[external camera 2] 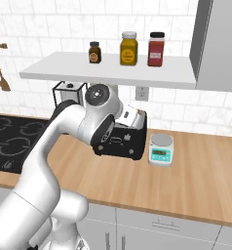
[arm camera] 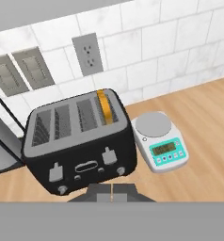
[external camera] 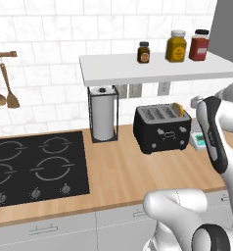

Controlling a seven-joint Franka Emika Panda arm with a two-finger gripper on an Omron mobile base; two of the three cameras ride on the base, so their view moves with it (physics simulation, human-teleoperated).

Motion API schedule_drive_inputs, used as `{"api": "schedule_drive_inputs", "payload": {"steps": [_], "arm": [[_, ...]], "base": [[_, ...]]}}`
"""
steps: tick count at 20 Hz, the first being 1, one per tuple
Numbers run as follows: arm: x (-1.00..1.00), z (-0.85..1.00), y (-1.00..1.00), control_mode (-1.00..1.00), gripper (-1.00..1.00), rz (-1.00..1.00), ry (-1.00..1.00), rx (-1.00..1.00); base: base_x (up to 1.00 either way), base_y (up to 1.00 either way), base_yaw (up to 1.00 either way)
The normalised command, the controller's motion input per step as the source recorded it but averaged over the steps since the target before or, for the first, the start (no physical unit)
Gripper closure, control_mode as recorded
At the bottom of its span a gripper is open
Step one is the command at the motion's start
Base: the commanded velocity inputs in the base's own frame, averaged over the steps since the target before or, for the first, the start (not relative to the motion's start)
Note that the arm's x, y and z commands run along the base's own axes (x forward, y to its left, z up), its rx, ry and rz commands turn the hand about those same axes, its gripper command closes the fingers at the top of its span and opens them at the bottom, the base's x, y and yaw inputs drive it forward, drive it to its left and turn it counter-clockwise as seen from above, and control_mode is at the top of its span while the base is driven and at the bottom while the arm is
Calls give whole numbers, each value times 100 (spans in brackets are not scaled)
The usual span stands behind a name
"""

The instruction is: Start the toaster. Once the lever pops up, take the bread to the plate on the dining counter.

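At the counter's back edge, toaster (arm camera: pixel 81 141) holding bread (arm camera: pixel 102 106) in its rightmost slot. Gripper (arm camera: pixel 112 192) narrow, fingertips together, empty. Best pressing squarely down on the right lever (arm camera: pixel 109 156).

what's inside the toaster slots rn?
The bread stands in one slot of the toaster, the end slot nearest the kitchen scale, its top edge poking out. The other three slots look empty. Its lower part is hidden inside.
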Motion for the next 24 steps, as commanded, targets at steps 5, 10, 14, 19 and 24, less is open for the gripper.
{"api": "schedule_drive_inputs", "payload": {"steps": [5,10,14,19,24], "arm": [[8,0,1,-100,-100,0,2,-4],[5,-23,0,-100,-100,1,1,-2],[25,-35,0,-100,-100,7,0,-2],[44,-23,8,-100,-100,6,-4,-1],[67,0,1,-100,-100,0,3,0]], "base": [[0,0,0],[0,0,0],[0,0,0],[0,0,0],[0,0,0]]}}
